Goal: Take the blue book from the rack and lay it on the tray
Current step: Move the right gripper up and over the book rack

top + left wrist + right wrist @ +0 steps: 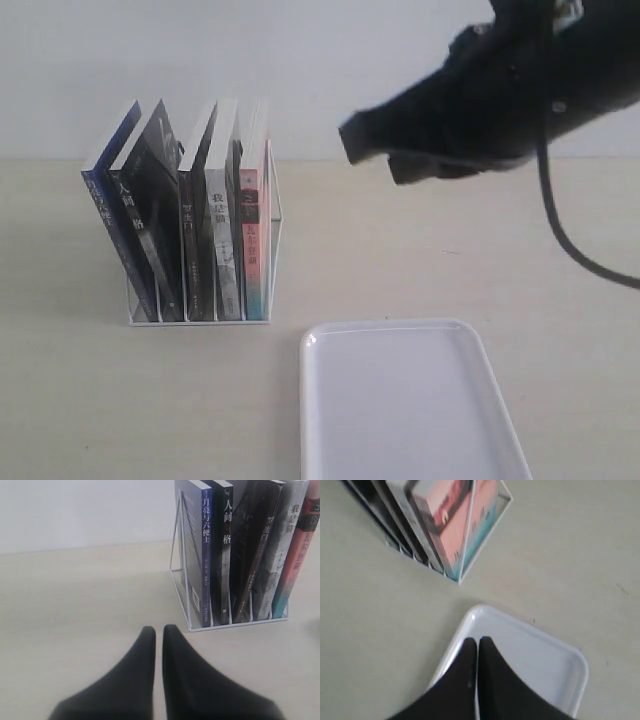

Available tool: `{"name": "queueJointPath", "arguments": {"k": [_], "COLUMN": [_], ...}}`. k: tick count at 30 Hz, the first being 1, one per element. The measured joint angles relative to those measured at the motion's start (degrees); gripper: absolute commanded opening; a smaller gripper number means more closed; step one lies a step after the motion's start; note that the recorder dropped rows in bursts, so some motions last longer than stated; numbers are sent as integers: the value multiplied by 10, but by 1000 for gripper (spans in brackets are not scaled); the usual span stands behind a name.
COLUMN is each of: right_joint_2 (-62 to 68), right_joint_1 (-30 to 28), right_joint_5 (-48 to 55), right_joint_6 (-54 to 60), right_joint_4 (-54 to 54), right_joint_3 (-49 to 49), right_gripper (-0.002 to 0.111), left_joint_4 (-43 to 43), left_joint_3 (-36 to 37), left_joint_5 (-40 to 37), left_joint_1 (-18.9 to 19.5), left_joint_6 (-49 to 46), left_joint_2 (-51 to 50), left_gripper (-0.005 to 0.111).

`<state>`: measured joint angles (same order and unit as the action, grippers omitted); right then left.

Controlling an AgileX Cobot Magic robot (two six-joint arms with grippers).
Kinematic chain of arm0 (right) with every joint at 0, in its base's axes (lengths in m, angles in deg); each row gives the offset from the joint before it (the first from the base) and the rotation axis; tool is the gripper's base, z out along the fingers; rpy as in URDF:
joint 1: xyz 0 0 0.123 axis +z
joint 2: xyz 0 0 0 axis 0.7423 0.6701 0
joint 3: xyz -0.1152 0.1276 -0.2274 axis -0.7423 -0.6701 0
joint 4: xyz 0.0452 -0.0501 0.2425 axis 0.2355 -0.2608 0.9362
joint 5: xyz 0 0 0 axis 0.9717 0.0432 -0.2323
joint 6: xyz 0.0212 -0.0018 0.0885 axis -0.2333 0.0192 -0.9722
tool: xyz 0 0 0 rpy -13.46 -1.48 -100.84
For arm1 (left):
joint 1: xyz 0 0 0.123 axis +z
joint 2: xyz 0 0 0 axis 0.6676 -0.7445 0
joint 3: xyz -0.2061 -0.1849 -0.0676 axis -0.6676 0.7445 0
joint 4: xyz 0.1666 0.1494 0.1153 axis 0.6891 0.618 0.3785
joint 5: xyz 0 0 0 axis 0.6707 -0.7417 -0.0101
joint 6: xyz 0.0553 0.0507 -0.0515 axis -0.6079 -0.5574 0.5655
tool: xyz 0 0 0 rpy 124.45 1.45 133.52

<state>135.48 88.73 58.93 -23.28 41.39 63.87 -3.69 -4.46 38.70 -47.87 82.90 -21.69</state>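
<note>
Exterior view: the blue book [108, 225] is leaning at the left end of the rack [273, 190] — untouched. Left gripper [159, 630] and right gripper [477, 642] are sitting pressed together; I'd guess one's needing to spread first.

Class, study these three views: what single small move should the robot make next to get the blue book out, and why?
Probably open the right gripper and ease it toward the blue book. That book stands at the left end of the rack, and this gripper is shut. The left gripper hangs shut too, holding still.
</note>
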Motion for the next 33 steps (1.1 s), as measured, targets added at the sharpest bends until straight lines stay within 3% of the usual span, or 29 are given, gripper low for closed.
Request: {"name": "queueJointPath", "arguments": {"k": [3, 6, 8, 13, 17, 33], "right_joint_2": [29, 90, 138, 297, 388, 470], "right_joint_1": [3, 3, 3, 3, 3, -1], "right_joint_5": [-32, -48, -43, 104, 169, 135], "right_joint_6": [-7, -15, -26, -57, -71, -102], "right_joint_4": [9, 10, 10, 4, 0, -9], "right_joint_3": [39, 86, 124, 369, 487, 539], "right_gripper": [16, 39, 39, 39, 39, 39], "left_joint_4": [0, 0, 0, 0, 0, 0], "left_joint_3": [0, 0, 0, 0, 0, 0], "left_joint_5": [0, 0, 0, 0, 0, 0], "left_joint_1": [0, 0, 0, 0, 0, 0], "left_joint_6": [0, 0, 0, 0, 0, 0], "left_joint_2": [0, 0, 0, 0, 0, 0], "left_gripper": [5, 5, 5, 5, 5, 5]}}
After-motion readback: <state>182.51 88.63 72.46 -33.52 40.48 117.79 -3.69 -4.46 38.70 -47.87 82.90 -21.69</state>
